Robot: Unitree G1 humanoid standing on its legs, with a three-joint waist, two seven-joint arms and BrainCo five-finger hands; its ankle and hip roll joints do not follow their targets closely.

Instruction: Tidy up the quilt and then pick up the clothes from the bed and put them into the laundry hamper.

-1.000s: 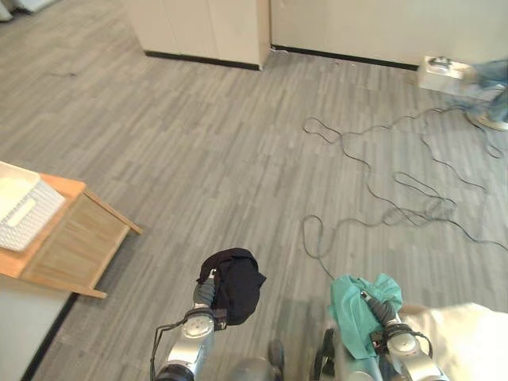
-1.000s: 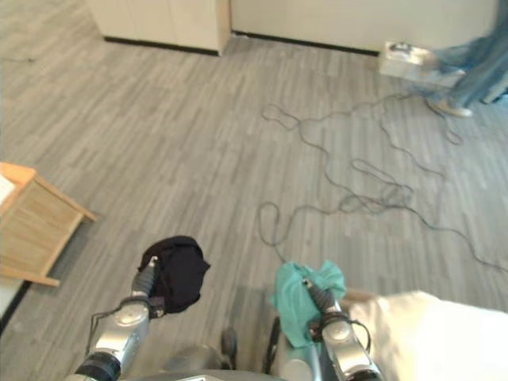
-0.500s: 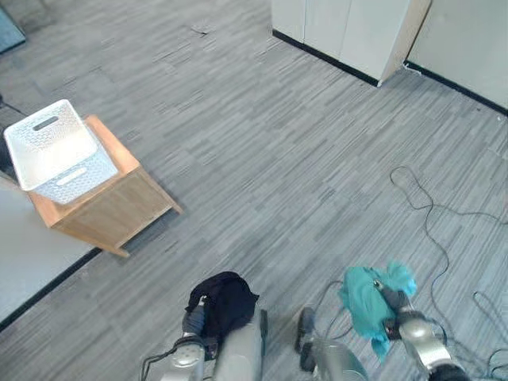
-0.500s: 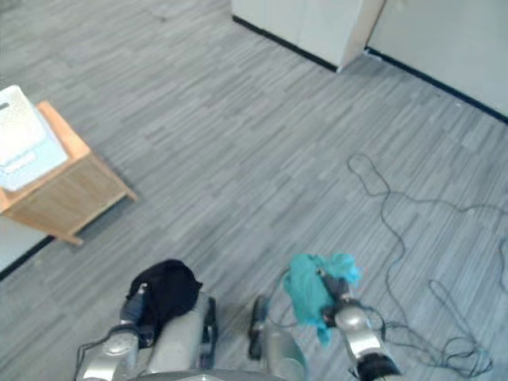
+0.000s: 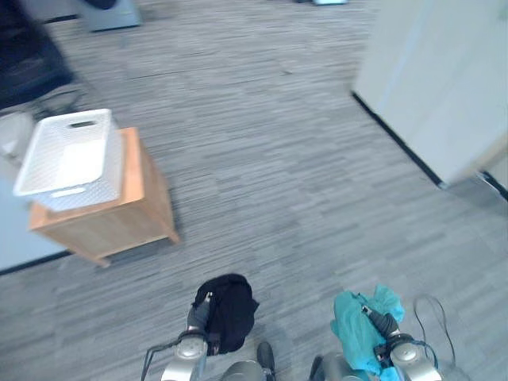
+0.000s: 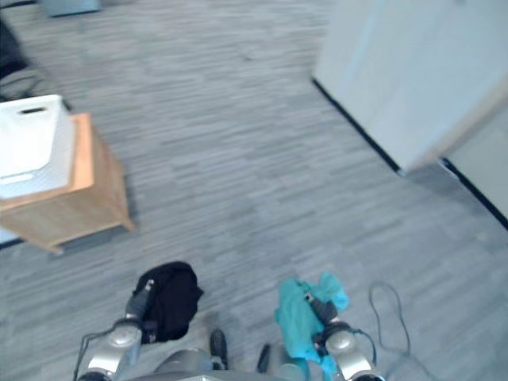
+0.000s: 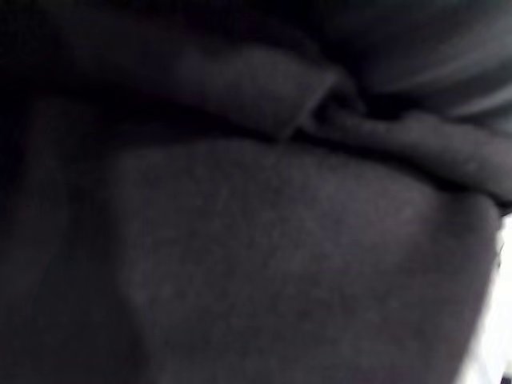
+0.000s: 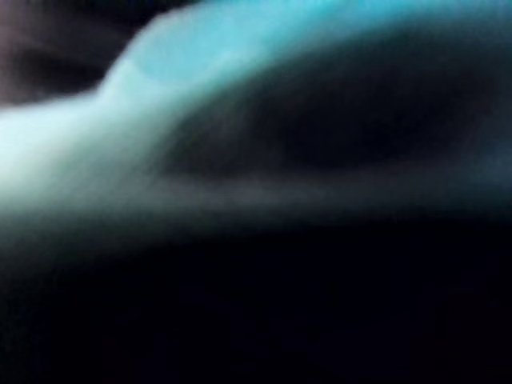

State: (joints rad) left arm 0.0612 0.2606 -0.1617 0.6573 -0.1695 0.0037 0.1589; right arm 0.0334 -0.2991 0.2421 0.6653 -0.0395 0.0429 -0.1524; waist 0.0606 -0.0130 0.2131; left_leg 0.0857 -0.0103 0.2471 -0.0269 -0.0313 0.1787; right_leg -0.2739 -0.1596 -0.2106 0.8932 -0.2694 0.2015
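A black garment [image 5: 228, 309] is seen bunched over the left hand [image 5: 198, 316] at the lower middle of the left eye view, where it hangs as a dark lump above the grey striped floor [image 5: 270, 159]. The fingers of that hand are buried in the cloth, so whether they are spread or curled round it cannot be told; in the left wrist view dark folds of the same fabric are seen pressed close to the lens. A teal garment [image 5: 357, 325] is draped over the right hand [image 5: 386, 326] at the lower right of the frame, with a crumpled peak above and a longer fold hanging down beside the wrist. The fingers there are likewise covered, and their state cannot be told; in the right wrist view a blurred band of teal cloth [image 8: 200, 104] is seen above darkness. A white perforated laundry hamper [image 5: 67, 159] is found at the upper left of the frame, standing upright with its open top towards the camera on a low wooden stand [image 5: 127, 210]. The hamper is well apart from both garments. A pale cabinet wall [image 5: 436, 79] with a dark base strip is seen at the upper right of the frame.
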